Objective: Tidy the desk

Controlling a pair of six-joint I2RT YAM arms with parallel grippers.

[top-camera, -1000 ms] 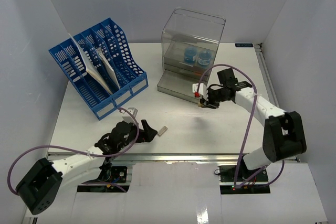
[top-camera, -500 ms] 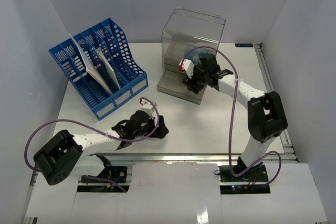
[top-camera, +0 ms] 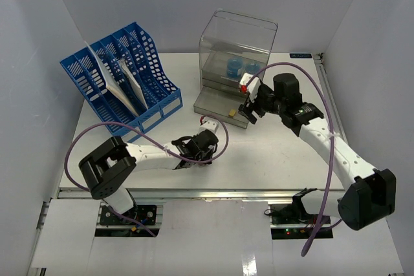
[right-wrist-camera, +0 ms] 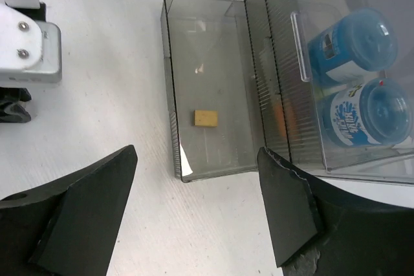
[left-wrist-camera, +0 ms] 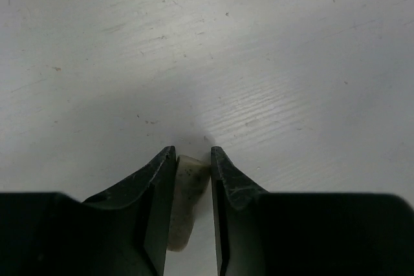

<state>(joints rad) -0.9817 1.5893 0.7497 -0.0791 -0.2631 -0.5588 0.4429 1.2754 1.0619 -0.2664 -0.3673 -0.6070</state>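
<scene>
The desk (top-camera: 291, 153) is a white tabletop. Low over its front middle, my left gripper (top-camera: 206, 145) has its jaws pressed on both sides of a small pale eraser-like block (left-wrist-camera: 186, 189) that rests on the desk surface (left-wrist-camera: 272, 63). My right gripper (right-wrist-camera: 197, 153) hangs open and empty just in front of the clear drawer box (top-camera: 236, 50). The bottom drawer (right-wrist-camera: 172, 95) is pulled out, and a small tan block (right-wrist-camera: 206, 117) lies inside it. In the top view the right gripper (top-camera: 249, 111) is at the drawer's right corner.
A blue slotted file rack (top-camera: 123, 88) with papers stands at the back left. Two blue jars (right-wrist-camera: 352, 43) sit in an upper drawer of the clear box. The left arm's white wrist (right-wrist-camera: 26, 43) shows left of the open drawer. Pale walls enclose the desk.
</scene>
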